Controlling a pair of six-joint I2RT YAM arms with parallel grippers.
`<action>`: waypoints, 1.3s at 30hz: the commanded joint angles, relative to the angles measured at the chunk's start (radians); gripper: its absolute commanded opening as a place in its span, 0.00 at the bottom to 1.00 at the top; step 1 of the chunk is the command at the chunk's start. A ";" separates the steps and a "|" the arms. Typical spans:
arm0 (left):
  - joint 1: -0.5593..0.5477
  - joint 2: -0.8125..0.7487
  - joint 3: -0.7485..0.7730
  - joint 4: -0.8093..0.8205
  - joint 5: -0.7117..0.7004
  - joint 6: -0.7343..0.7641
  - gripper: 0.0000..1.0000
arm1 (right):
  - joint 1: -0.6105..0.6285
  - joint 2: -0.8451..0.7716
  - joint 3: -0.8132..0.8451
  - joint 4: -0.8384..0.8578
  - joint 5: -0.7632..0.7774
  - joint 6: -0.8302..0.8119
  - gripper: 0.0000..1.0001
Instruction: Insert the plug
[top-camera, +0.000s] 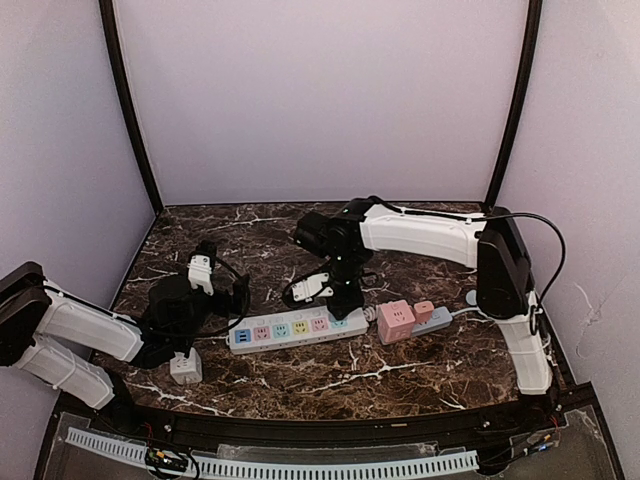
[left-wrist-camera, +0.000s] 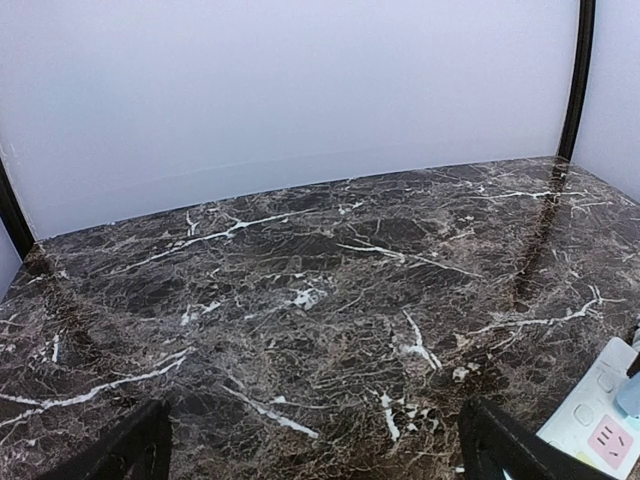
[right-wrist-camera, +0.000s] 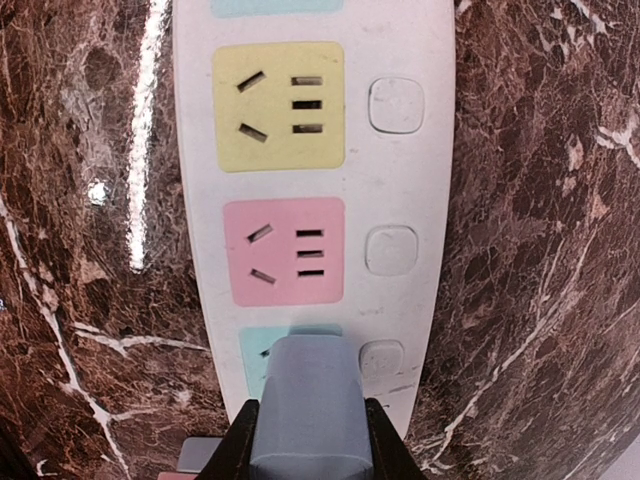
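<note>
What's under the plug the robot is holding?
A light-blue socket on the strip. The plug covers most of it, so the plug's pins cannot be seen.

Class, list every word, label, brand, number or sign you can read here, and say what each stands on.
No text can be read.
The power strip shows only plain coloured sockets and blank buttons.
The grey plug is blank.
Any marks on the pink cube adapter are too small to read.

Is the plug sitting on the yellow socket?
No, the plug held by the right gripper covers the light blue socket past the pink socket, while the yellow socket stands bare.
</note>
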 joint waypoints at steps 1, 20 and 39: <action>0.005 -0.004 -0.001 -0.008 -0.006 0.008 1.00 | -0.003 0.068 0.010 -0.003 -0.012 0.001 0.00; 0.006 0.015 -0.002 0.004 0.001 0.024 1.00 | -0.016 0.114 0.024 0.000 -0.040 -0.005 0.00; 0.006 0.020 -0.004 0.008 -0.001 0.038 1.00 | -0.004 0.256 0.030 0.002 -0.071 0.058 0.00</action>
